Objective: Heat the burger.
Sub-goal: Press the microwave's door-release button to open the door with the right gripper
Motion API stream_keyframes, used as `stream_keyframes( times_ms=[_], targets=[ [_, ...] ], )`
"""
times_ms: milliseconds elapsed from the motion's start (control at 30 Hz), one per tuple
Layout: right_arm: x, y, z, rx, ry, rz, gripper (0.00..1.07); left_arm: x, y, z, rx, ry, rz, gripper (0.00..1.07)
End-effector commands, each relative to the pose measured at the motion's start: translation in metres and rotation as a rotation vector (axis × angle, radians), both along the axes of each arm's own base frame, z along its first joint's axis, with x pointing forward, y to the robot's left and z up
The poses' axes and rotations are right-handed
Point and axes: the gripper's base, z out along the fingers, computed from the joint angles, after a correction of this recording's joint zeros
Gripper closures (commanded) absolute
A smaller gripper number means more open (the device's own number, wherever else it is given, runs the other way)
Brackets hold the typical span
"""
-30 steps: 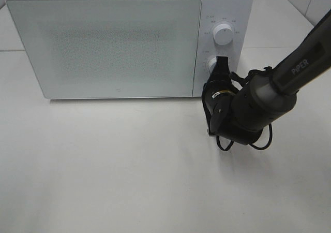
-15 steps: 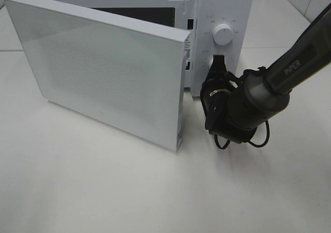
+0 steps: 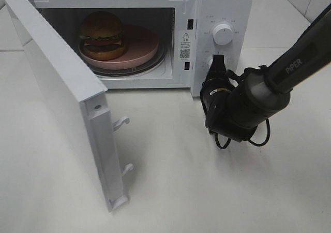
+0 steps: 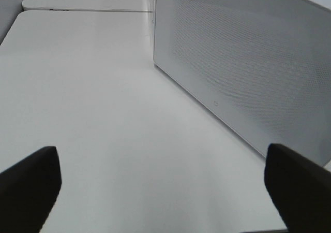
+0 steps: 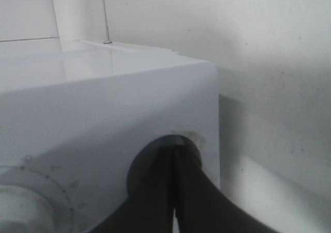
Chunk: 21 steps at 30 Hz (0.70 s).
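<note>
Door (image 3: 67,108) hangs wide open, so burger (image 3: 102,33) cannot heat yet (right jaws pinched shut at lower knob (image 3: 209,62), left jaws spread, empty); a hard push could slam it.

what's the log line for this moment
door open; burger on plate in microwave; right gripper shut at lower knob; left gripper open

High camera looks steeply down, microwave (image 3: 226,8) at twelve o'clock. Left wrist view faces its open door (image 4: 248,62) nearby; right wrist view sits tight against its control panel (image 5: 103,119).
</note>
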Motion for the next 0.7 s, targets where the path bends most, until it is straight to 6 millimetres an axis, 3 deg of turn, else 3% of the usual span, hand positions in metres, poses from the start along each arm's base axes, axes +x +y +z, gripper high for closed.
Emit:
stream_keyframes(
  times_ms=[33,700],
  targets=[
    [0.031,-0.004,0.049,-0.037,-0.284,0.014,1.07,-0.002,-0.001,-0.001,-0.005,-0.018,0.000,0.07],
    [-0.015,-0.005,0.036,-0.129,0.108,0.254,1.07,-0.002,-0.001,-0.001,-0.005,-0.018,0.000,0.07]
  ],
)
